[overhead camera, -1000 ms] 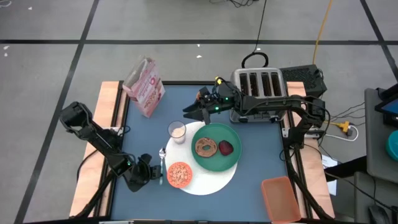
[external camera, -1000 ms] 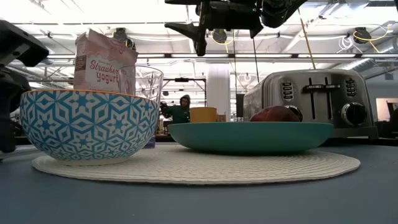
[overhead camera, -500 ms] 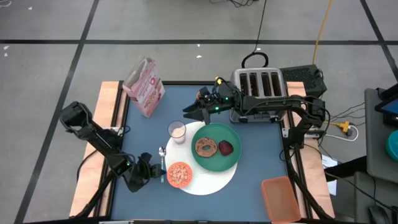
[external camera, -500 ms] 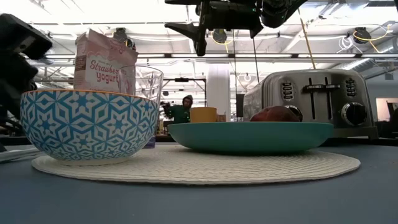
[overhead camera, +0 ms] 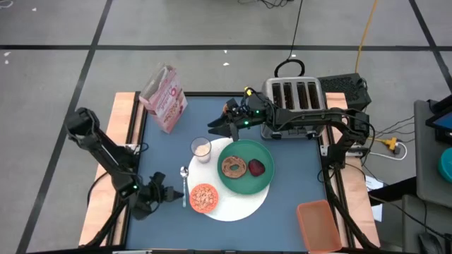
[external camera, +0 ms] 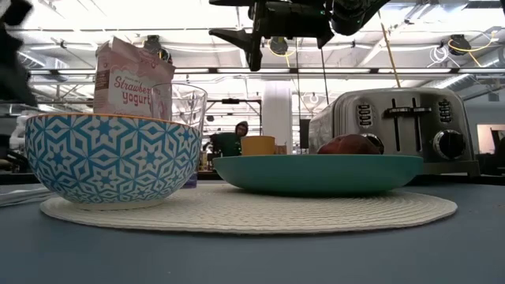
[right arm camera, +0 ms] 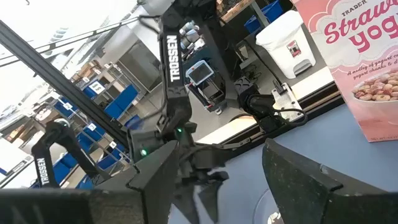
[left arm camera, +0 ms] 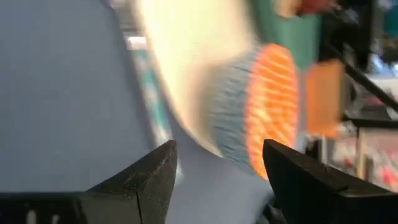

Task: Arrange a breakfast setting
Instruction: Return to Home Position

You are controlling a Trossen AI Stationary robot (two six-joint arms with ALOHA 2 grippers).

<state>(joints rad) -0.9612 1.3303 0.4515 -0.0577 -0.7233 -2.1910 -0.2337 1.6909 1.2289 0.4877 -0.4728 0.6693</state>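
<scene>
Left gripper (overhead camera: 167, 194): I see it low over the blue table (overhead camera: 159, 152) at the front left, near the silver spoon (overhead camera: 184, 180) and pointed at the cereal bowl (overhead camera: 203, 198). In its wrist view the left gripper (left arm camera: 219, 149) is spread wide with nothing between the fingers.
Right gripper (overhead camera: 214, 128): it hangs in the air between the toaster (overhead camera: 296, 99) and the milk glass (overhead camera: 202, 149), well above the table in the low view (external camera: 241, 43). It is released and empty.
Mat: the round white mat (overhead camera: 236, 206) lies mid-table and carries the bowl, the plate and the glass.
Cereal bowl: on the mat's front left part. It is orange inside with cereal and blue-and-white patterned outside (external camera: 110, 158).
Green plate (overhead camera: 244, 185): on the mat's right half, close to the toaster's front.
Bagel (overhead camera: 233, 167): flat on the plate, on its left side.
Dark red food (overhead camera: 256, 168): on the plate, just beside the bagel on its right.
Milk glass: upright at the mat's back left edge, just beside the plate's rim.
Spoon: on the bare table, just beside the mat's left edge, with its round end toward the glass.
Orange bin (overhead camera: 318, 224): at the table's front right corner, well apart from the mat.
Cereal box: the pink cereal box (overhead camera: 164, 99) stands at the back left of the table.
Room: a person (external camera: 233, 140) shows far behind the table in the low view.
</scene>
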